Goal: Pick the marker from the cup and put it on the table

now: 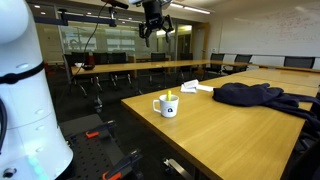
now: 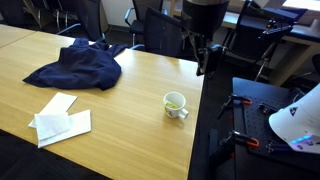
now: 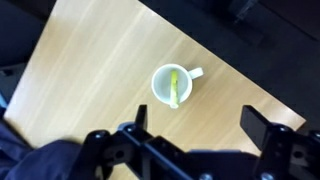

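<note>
The gripper (image 1: 156, 30) hung high above the table (image 1: 225, 135), well clear of everything, and in the wrist view its two fingers (image 3: 140, 118) stood wide apart with nothing between them. Directly below sat the cup (image 3: 173, 85), upright on the bare wood near the table's edge, its handle pointing toward the right of that view. Inside it the marker (image 3: 175, 88) leaned against the inner wall, a thin yellow stick that showed in an exterior view as a yellow tip just at the rim (image 1: 169, 97).

In an exterior view the arm's dark hand (image 2: 203, 62) hovered off past the table edge, apart from the mug (image 2: 175, 104). Further along the table a dark blue garment (image 2: 80, 68) lay crumpled in a heap, and near it some white folded papers (image 2: 62, 122) lay flat on the table, both well apart from the cup.
</note>
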Robot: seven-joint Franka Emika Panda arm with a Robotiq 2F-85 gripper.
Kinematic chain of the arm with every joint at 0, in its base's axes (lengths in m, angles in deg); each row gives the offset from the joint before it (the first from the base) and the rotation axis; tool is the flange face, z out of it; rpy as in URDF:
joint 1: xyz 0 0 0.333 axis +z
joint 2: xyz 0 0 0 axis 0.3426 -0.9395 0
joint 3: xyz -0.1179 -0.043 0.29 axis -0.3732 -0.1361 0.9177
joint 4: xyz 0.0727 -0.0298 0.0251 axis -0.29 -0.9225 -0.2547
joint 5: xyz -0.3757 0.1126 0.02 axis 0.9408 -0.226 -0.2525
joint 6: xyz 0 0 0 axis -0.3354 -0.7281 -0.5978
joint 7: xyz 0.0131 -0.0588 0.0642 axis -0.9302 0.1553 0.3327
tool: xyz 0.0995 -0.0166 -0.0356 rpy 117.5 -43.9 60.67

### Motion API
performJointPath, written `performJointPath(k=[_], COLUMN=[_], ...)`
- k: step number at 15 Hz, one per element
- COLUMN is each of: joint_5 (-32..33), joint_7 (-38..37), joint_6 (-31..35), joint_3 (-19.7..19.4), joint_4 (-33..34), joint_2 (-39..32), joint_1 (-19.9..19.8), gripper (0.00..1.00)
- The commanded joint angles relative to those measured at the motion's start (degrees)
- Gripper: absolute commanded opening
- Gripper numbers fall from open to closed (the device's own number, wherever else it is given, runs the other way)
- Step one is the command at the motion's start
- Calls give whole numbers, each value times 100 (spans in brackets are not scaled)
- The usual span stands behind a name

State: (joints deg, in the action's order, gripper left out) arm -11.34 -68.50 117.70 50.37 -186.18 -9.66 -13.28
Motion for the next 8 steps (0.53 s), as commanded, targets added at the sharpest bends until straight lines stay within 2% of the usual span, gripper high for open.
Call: performJointPath(k=[1, 5, 8], joint_5=[30, -280, -1120], joint_7=[970, 2153, 3301], joint_6=[1498, 3297, 4449], joint_3=[-400, -816, -1098], joint_4=[-833, -1625, -2023], joint_2=[100, -97, -377], joint_1=[97, 149, 437], gripper=[100, 100, 100])
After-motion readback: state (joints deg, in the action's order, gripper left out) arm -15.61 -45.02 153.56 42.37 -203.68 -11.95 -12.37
